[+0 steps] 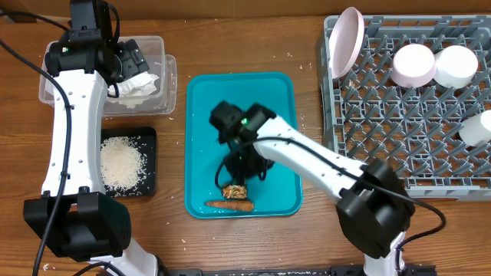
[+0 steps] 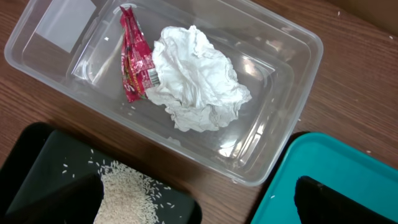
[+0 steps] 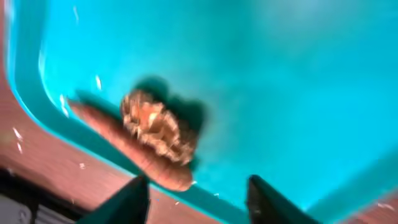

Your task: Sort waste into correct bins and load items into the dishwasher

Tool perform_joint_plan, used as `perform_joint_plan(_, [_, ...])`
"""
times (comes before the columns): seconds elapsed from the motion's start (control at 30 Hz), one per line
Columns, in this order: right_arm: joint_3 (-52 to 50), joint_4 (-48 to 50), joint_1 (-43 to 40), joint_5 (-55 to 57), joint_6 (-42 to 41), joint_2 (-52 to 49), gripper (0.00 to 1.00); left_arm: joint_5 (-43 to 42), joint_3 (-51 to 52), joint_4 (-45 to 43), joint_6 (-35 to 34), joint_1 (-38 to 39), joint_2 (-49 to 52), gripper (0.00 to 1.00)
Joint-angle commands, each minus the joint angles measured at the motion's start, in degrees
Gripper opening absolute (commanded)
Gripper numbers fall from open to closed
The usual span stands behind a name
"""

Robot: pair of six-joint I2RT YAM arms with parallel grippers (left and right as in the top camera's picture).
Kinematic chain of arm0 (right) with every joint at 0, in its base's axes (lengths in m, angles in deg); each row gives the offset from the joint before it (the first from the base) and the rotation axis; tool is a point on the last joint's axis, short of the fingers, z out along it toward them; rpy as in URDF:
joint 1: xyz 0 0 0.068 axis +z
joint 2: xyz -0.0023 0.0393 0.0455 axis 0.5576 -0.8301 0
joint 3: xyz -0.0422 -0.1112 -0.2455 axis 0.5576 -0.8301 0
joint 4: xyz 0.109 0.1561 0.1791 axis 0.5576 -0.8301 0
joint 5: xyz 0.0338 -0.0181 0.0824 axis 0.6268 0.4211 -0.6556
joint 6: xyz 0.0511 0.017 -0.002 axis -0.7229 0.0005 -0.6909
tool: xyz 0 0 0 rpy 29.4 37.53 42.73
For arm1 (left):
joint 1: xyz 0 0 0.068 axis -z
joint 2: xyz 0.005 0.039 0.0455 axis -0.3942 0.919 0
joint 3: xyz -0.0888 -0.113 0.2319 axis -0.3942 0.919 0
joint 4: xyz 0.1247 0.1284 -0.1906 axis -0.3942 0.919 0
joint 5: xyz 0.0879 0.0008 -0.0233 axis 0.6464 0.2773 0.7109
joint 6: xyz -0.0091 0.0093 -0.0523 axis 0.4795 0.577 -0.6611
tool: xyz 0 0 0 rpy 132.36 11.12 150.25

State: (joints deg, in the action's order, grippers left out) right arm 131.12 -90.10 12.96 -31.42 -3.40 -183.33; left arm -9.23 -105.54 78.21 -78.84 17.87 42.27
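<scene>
A teal tray (image 1: 230, 100) holds an orange-brown carrot-like piece (image 1: 229, 205) and a brown crumbly lump (image 1: 235, 190) at its near edge. My right gripper (image 1: 242, 172) hovers just above them, open and empty. In the right wrist view the lump (image 3: 155, 127) lies beside the carrot-like piece (image 3: 99, 121), just ahead of the open fingers (image 3: 196, 193). My left gripper (image 1: 129, 63) is open and empty above a clear plastic bin (image 1: 153, 42). The bin (image 2: 280, 62) holds a crumpled white tissue (image 2: 196, 81) and a red wrapper (image 2: 134, 56).
A black tray (image 1: 146, 180) with a pile of rice (image 1: 120, 162) lies left of the teal tray. A grey dish rack (image 1: 399, 130) at the right holds a pink plate (image 1: 347, 38) and white cups (image 1: 414, 65). Rice grains are scattered on the wooden table.
</scene>
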Motion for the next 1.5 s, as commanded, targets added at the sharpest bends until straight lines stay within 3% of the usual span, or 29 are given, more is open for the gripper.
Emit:
perform_joint_plan(0.0, [9.42, -4.28, -2.38, 12.28, -6.86, 0.46, 0.70, -0.22, 0.17, -0.09, -0.96, 0.15, -0.72, 1.00])
perform_joint_plan(0.03, [11.78, -6.27, -3.43, 15.76, -9.70, 0.50, 0.86, -0.22, 0.17, -0.09, -0.96, 0.15, -0.72, 1.00])
perform_joint_plan(0.1, [14.99, -8.96, -5.64, 19.80, -12.83, 0.52, 1.00, -0.22, 0.17, -0.09, -0.96, 0.15, -0.72, 1.00])
perform_joint_plan(0.27, [19.32, -12.70, -14.69, 27.23, -16.22, 0.98, 1.00, -0.22, 0.17, -0.09, -0.96, 0.15, -0.72, 1.00])
perform_joint_plan(0.47, [19.54, -13.42, -31.26, 27.65, -17.88, 1.51, 1.00, -0.22, 0.17, -0.09, -0.96, 0.15, -0.72, 1.00])
perform_joint_plan(0.73, [19.54, -15.28, -49.88, 14.36, -17.46, 1.53, 1.00, -0.22, 0.17, -0.09, -0.96, 0.15, -0.72, 1.00])
perform_joint_plan(1.07, [19.54, -15.91, -58.40, 9.51, -17.44, 3.98, 1.00, -0.24, 0.17, -0.09, -0.96, 0.15, -0.72, 1.00])
perform_joint_plan(1.47, [19.43, -18.23, -61.02, 14.12, -14.23, 24.50, 1.00, -0.22, 0.17, -0.09, -0.96, 0.15, -0.72, 1.00])
